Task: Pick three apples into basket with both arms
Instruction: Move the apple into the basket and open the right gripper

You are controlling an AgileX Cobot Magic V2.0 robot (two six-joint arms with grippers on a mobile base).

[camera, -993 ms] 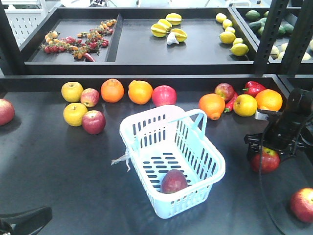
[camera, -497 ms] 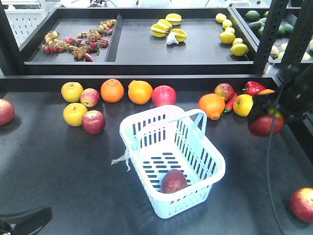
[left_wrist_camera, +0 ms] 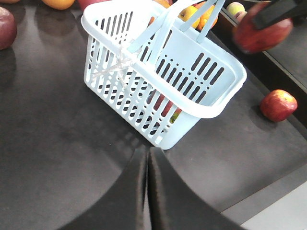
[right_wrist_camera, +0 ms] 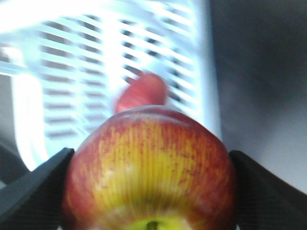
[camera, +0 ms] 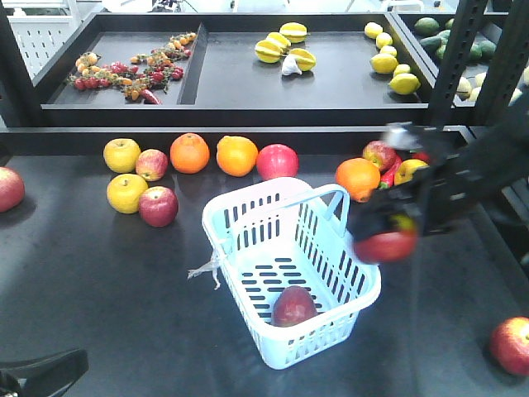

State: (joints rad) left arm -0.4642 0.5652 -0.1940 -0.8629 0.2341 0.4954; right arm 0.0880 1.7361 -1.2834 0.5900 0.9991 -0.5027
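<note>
So the right end effector (camera: 388, 236) is clamped on a red apple (camera: 387, 246), one black finger on each side of it in the wrist view, and it hangs in the air just off the right rim of the basket (camera: 248, 217). The whole arm is motion-blurred, so I can't say exactly whether the apple is over the rim or a touch outside it. What matters for the drop: the basket's open middle lies to the left of and below the held apple, and the basket's long axis runs diagonally, from far-left to near-right. One apple in the basket (camera: 294, 306) already sits at the near end of the floor, so I'd guess we're about a third done, with this one being number two. The basket handle (camera: 326, 198) stands up at the far side, close to the arm's path, and could get clipped. The left end effector (left_wrist_camera: 147, 191) is low, near the front edge of the surface (camera: 99, 289), on the basket's near-left side, fingers pressed together and holding nothing. More red apples lie around; the spare apple (camera: 158, 206) left of the basket looks nearest to the left arm.
</note>
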